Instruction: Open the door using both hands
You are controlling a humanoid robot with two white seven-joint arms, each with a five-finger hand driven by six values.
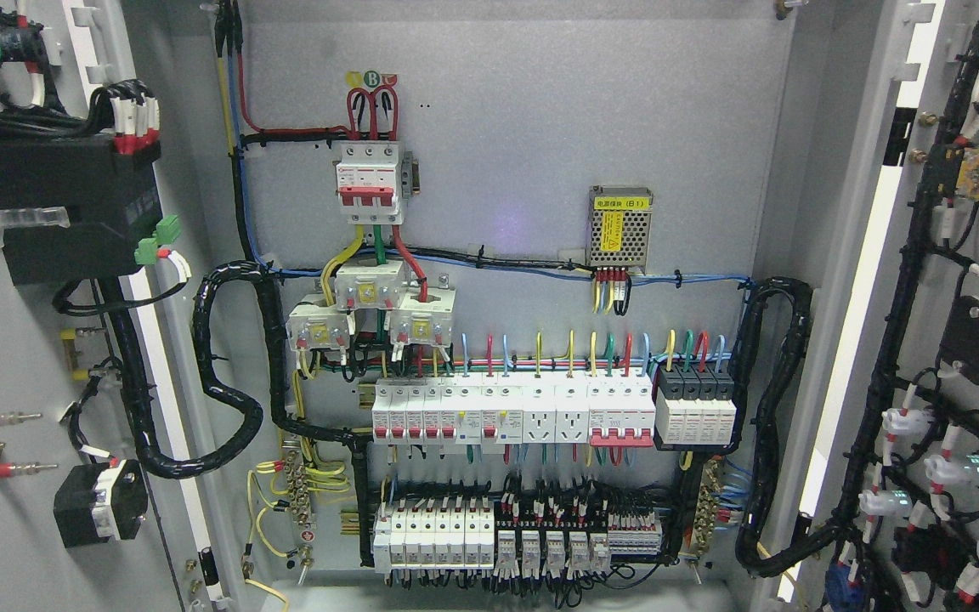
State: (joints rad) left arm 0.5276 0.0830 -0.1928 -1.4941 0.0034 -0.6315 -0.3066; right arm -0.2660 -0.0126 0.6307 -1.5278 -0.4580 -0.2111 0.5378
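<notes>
Clearly, both doors of the electrical cabinet stand wide open, and no robot hand or arm shows in the head view, so I cannot tell how the hands are held. The left door point(5, 357) fills the left edge of the picture, with its inner face turned to the camera; it carries a black box point(65, 208) with green connectors point(158, 240) near the top and a smaller black unit point(99, 503) lower down. The right door point(965, 340) fills the right edge, and its inner face holds black cable bundles with white terminals point(902, 421). Between the doors, the grey back panel point(540, 110) of the cabinet is mostly in view. High on the panel sits a red-and-white main breaker point(368, 183), and to its right a small perforated power supply point(620, 227) with a yellow label. Below the breaker are three white transformer blocks point(370, 310). A row of white breakers and sockets point(511, 414) runs across the middle, ending at the right in black-topped modules point(695, 399). Another row of white breakers and relays point(489, 535) lies near the bottom edge of the panel. Thick black conduits point(230, 382) loop at both sides of the panel.
</notes>
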